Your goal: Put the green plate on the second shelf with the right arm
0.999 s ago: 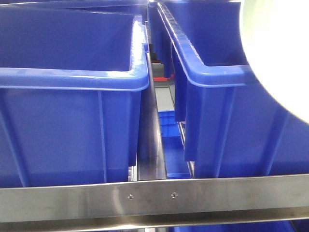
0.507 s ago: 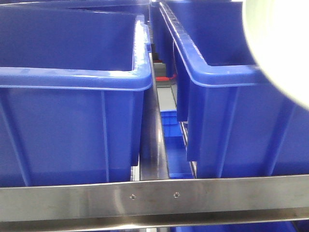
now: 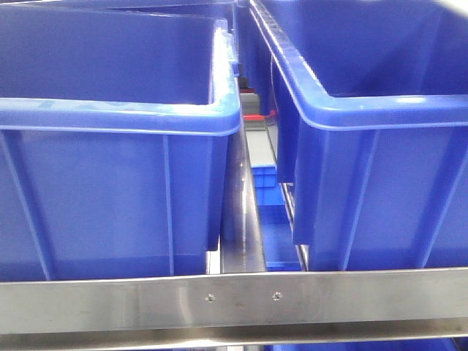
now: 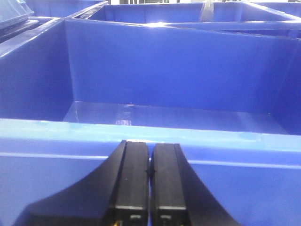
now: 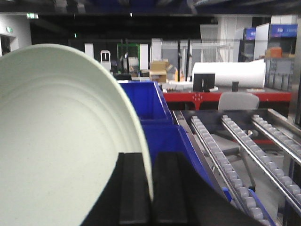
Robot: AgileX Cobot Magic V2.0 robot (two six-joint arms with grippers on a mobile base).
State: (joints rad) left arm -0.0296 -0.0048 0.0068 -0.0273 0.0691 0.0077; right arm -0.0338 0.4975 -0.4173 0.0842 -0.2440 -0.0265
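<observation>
The green plate (image 5: 61, 141) is seen best in the right wrist view, where it fills the frame from 7 to 11 o'clock; it is held on edge, its concave face turned toward the camera, and its rim is pinched between the 2 dark fingers of the right gripper (image 5: 151, 197) at 6 o'clock. The edge-on hold is judged to keep the plate slim enough to be slid between shelf levels, though no shelf surface beneath it can be made out. Beyond the plate, at 12 o'clock, blue bins (image 5: 146, 101) are seen, and roller tracks (image 5: 235, 150) run off toward 4 o'clock. In the front-facing view only a blurred edge of the plate is visible, at the top right corner; 2 blue bins are shown there, the left bin (image 3: 110, 161) at 9 o'clock and the right bin (image 3: 380, 161) at 3 o'clock, behind a steel rail (image 3: 234, 300) at 6 o'clock. In the left wrist view the left gripper (image 4: 149, 183) is shown with its fingers pressed together on nothing, parked low at 6 o'clock against a bin wall (image 4: 150, 141), presumably kept clear of the right arm's work. The placement is judged not yet done, since the plate is gripped and aloft.
</observation>
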